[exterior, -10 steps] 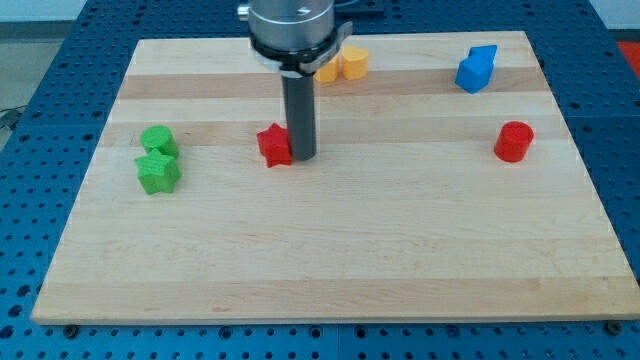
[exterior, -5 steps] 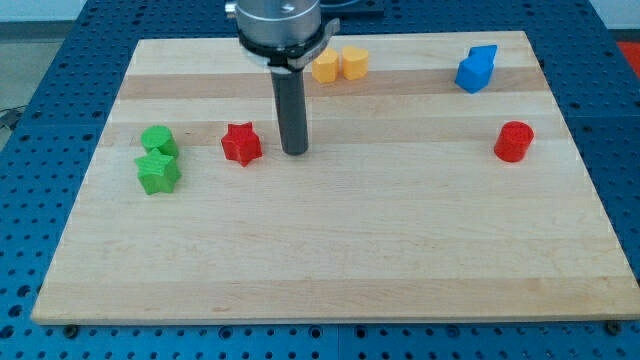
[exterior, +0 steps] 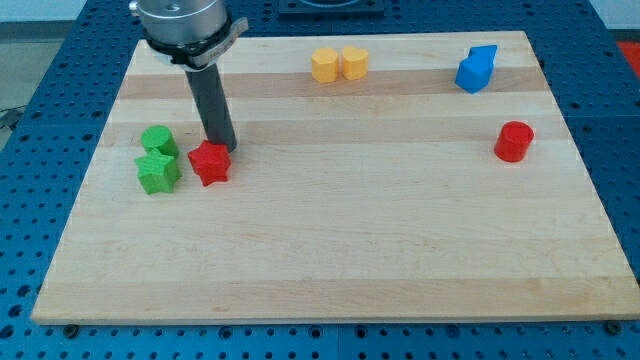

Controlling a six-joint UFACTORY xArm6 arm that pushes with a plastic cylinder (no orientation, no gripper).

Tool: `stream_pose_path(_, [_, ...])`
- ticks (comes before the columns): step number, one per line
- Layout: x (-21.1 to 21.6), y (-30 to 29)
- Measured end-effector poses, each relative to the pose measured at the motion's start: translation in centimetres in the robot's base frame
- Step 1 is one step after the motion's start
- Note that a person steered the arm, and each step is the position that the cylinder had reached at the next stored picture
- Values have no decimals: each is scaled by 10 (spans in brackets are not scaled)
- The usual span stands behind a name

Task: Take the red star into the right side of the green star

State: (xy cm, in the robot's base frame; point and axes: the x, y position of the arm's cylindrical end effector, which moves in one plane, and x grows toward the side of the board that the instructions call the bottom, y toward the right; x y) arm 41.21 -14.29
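The red star (exterior: pixel 210 163) lies on the wooden board at the view's left, a small gap to the right of the green star (exterior: pixel 158 172). My tip (exterior: pixel 220 148) stands just above and right of the red star, touching or nearly touching its upper edge. A green round block (exterior: pixel 158 141) sits directly above the green star.
Two orange blocks (exterior: pixel 339 64) sit side by side near the view's top centre. A blue block (exterior: pixel 476 69) lies at the top right. A red cylinder (exterior: pixel 514 141) stands at the right. The board's left edge (exterior: pixel 88 190) is close to the green blocks.
The red star has slid left, from the board's middle-left to just right of the green star. My tip has moved left with it, ending at its upper right.
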Motion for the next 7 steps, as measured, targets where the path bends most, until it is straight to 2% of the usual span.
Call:
stream_pose_path(1, [-14, 19])
stream_pose_path(3, [-5, 38])
stream_pose_path(5, [29, 8])
stream_pose_path(7, [32, -5])
